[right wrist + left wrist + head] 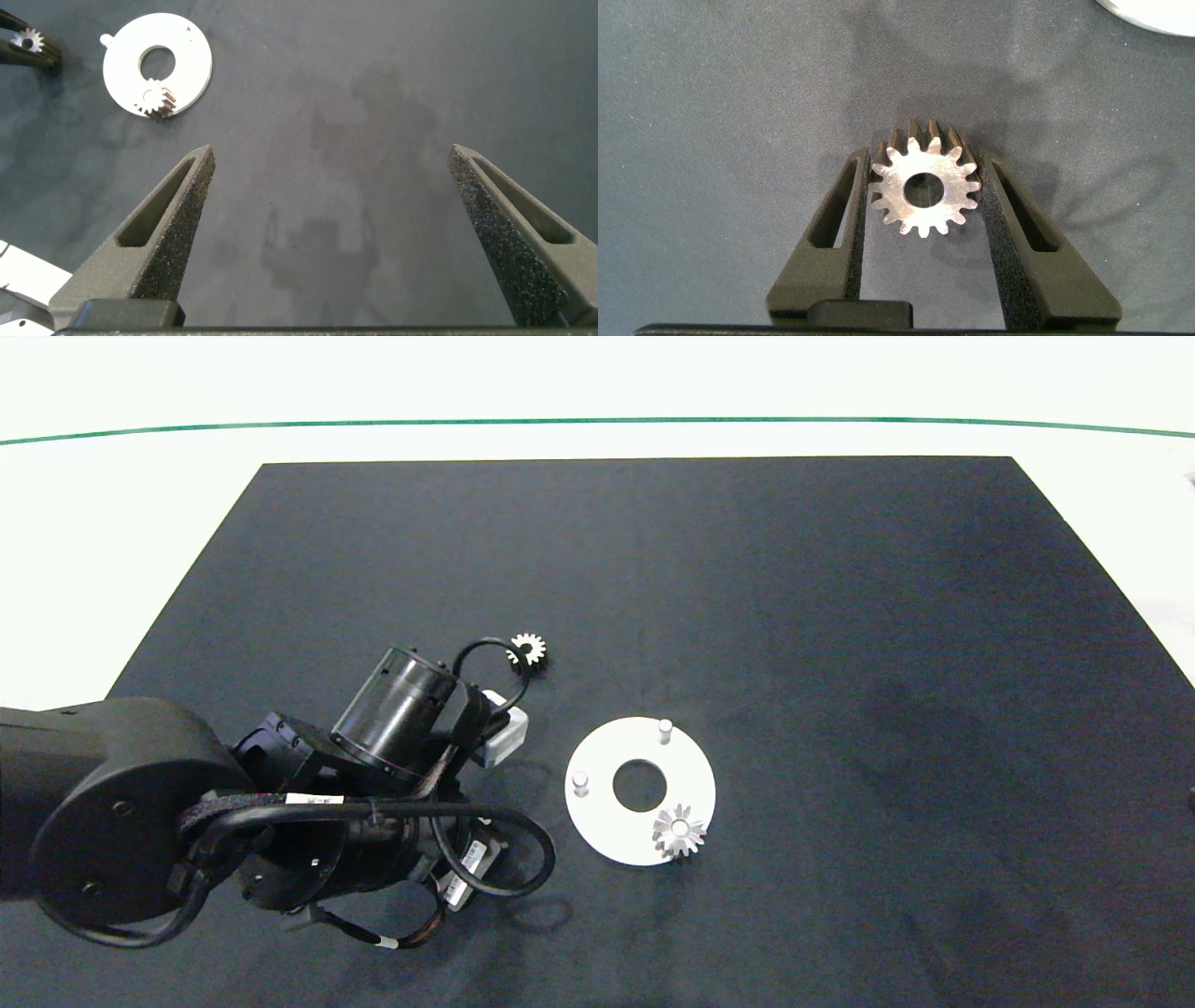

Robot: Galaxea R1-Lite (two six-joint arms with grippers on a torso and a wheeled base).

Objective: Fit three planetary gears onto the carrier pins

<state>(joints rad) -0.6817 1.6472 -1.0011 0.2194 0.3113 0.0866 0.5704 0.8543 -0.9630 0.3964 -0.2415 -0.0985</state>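
In the left wrist view, my left gripper (924,201) is shut on a small silvery planetary gear (924,189), one finger pressing each side of its teeth, just over the black mat. From the head view my left arm (280,803) hides this gripper and gear, left of the white carrier disc (607,821). On the disc, two carrier pins (665,730) (580,782) stand bare, and a second gear (679,831) sits on the third. Another gear (528,649) lies loose on the mat beyond my arm. My right gripper (332,187) hangs open over bare mat, away from the disc (121,70).
A black mat (840,616) covers the table, with white tabletop and a green line (597,421) beyond its far edge. A corner of the white disc (1158,11) shows in the left wrist view. The mat to the right of the disc is bare.
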